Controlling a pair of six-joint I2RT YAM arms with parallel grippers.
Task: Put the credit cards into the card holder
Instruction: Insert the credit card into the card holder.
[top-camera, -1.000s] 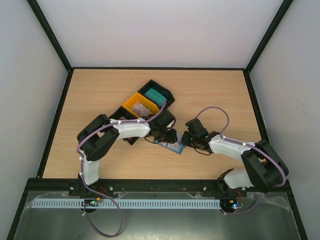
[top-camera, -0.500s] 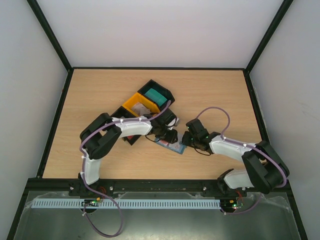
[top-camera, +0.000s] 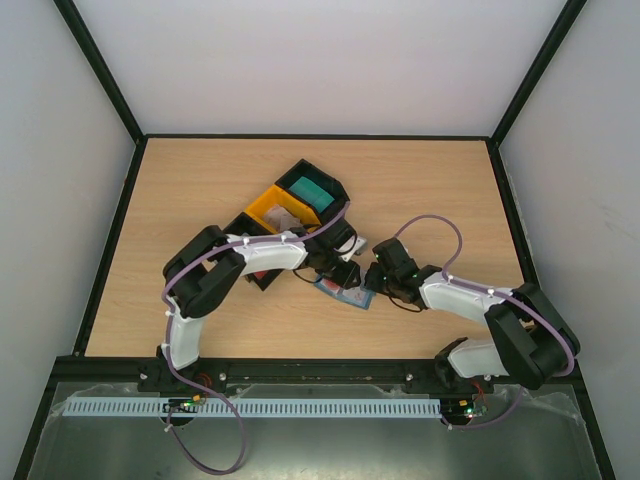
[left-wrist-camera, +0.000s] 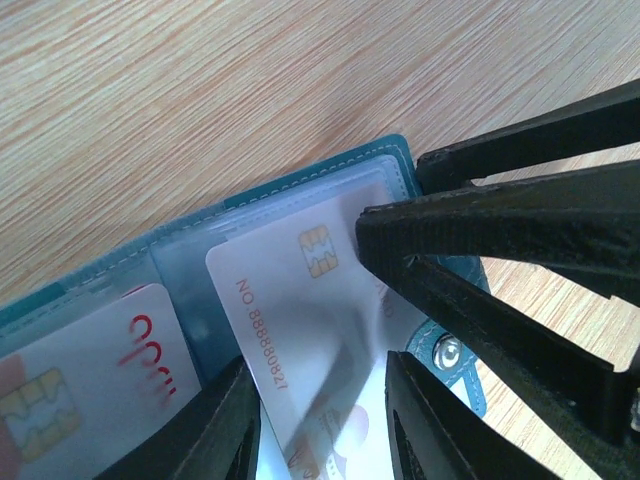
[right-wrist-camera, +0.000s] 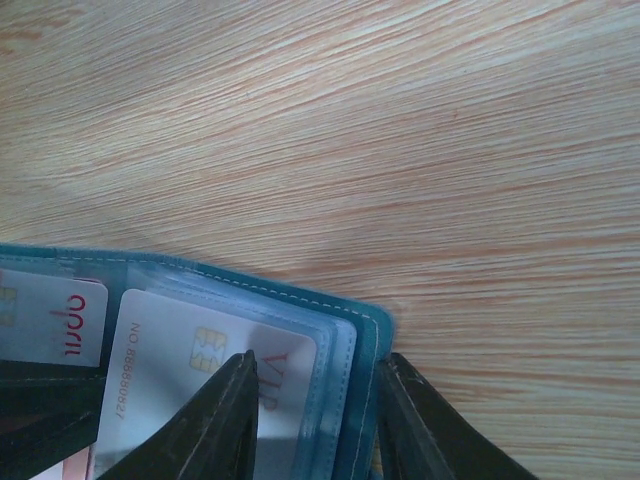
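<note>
Card holder (top-camera: 347, 294) unmoved, L claw (top-camera: 344, 274) nudged right

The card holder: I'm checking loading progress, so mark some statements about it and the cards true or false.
1. The card holder lies open on the wooden table. True.
2. A white chip card lies between the left fingers. True.
3. The card holder sits inside the yellow tray. False: it lies on the bare wood.
4. Only one card is visible. False: a second card with red print lies beside the first.
5. The teal card stack lies loose on the table. False: it sits in the black tray.
</note>
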